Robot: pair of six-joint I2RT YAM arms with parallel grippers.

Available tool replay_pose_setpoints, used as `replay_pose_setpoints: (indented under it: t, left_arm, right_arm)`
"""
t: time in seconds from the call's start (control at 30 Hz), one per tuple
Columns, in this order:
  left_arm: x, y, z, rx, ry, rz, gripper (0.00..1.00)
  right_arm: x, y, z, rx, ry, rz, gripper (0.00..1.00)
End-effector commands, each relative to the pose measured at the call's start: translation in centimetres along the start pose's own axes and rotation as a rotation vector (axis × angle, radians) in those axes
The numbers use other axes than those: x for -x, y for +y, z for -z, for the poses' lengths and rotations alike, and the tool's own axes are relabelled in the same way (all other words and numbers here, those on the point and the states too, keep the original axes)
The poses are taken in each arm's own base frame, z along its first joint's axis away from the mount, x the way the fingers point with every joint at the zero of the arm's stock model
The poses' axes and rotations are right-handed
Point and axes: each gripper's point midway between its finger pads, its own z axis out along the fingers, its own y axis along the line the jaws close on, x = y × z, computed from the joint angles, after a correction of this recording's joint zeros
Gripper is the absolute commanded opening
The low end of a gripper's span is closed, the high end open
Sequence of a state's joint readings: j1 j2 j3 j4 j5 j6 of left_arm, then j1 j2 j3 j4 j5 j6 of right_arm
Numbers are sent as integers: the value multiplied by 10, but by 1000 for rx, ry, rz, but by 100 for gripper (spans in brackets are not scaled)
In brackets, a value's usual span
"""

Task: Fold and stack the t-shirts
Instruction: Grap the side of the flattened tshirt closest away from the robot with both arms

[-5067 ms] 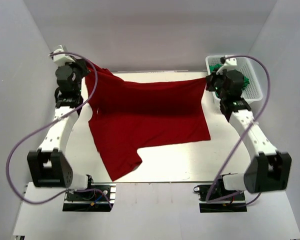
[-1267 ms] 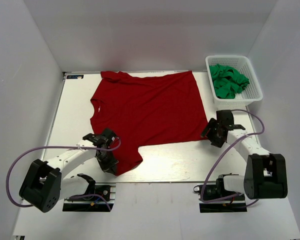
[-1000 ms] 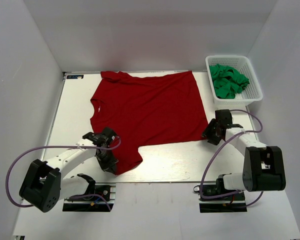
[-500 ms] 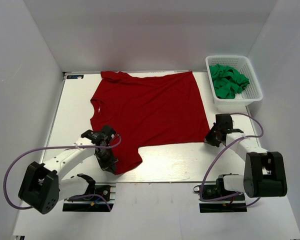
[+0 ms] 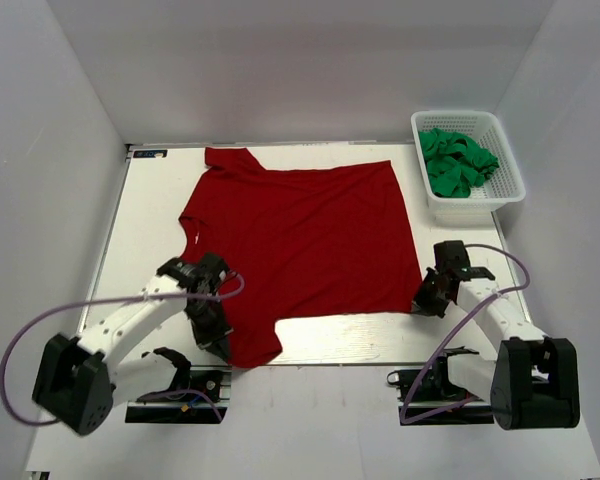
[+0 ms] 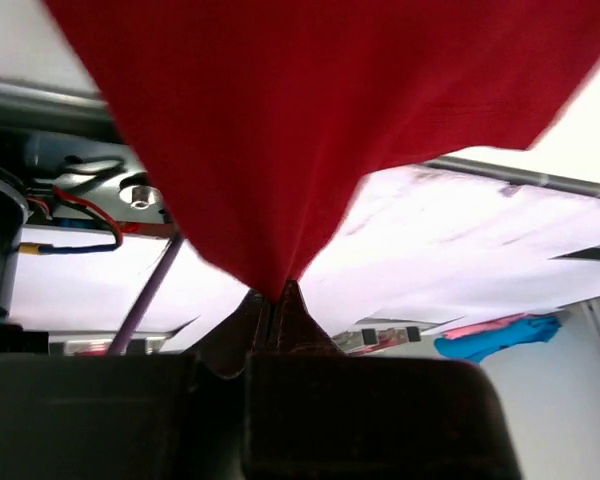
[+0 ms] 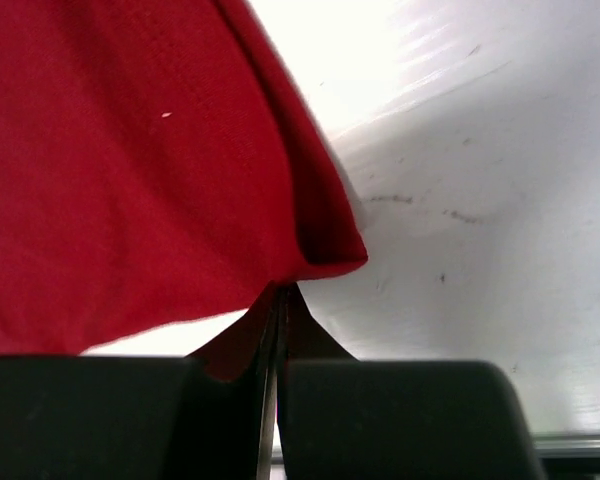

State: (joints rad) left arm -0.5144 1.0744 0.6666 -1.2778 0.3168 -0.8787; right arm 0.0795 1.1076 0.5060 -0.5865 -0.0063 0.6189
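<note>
Top external shows us the red shirt [image 5: 300,240] spread flat on the table [image 5: 145,230], with our left gripper [image 5: 216,338] at its near sleeve and our right gripper [image 5: 427,300] at its near hem corner; the green shirts [image 5: 458,160] lie heaped in the basket [image 5: 513,190] at the far right. Left wrist shows us our jaws pinched closed on a peak of red cloth. Right wrist shows us our jaws likewise clamped on the hem corner, low over the white table.
</note>
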Motion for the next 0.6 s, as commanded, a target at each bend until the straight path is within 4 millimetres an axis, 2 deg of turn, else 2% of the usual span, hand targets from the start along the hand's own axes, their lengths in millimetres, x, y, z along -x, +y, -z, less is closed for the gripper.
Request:
replay_pose_setpoints:
  t: [0.0, 0.07, 0.1, 0.13, 0.17, 0.2, 0.27, 0.33, 0.4, 0.43, 0.47, 0.5, 0.57]
  left_arm:
    - [37, -47, 23, -97, -125, -154, 0]
    - [57, -65, 30, -98, -168, -200, 0]
    - [67, -83, 44, -142, -213, -234, 0]
    - [76, -94, 50, -157, -244, -254, 0]
    - [85, -95, 57, -145, -271, -235, 0]
    - [100, -100, 72, -122, -350, -233, 0]
    - [115, -100, 85, -82, -413, -213, 0]
    - [125, -116, 103, -125, -479, -235, 0]
    - [142, -123, 114, -120, -529, -213, 0]
    - [147, -124, 115, -109, -539, -209, 0]
    - [159, -124, 121, -89, -573, -190, 0]
    - [169, -122, 118, -66, -575, -154, 0]
    - [185, -115, 127, -32, -637, -90, 0]
  right_arm:
    - [15, 25, 14, 67, 18, 52, 0]
    - [21, 27, 17, 64, 12, 86, 0]
    - [30, 34, 21, 76, -4, 94, 0]
    - [39, 38, 24, 78, -18, 120, 0]
    - [41, 39, 25, 74, -19, 124, 0]
    - [48, 42, 30, 64, -27, 130, 0]
    - [68, 52, 40, 68, -63, 149, 0]
    - [82, 63, 47, 88, -88, 176, 0]
    - [87, 67, 45, 91, -77, 189, 0]
    - [99, 76, 47, 99, -86, 196, 0]
    - [102, 79, 47, 102, -88, 201, 0]
    - [105, 82, 47, 106, -89, 201, 0]
    - [124, 93, 50, 121, -117, 206, 0]
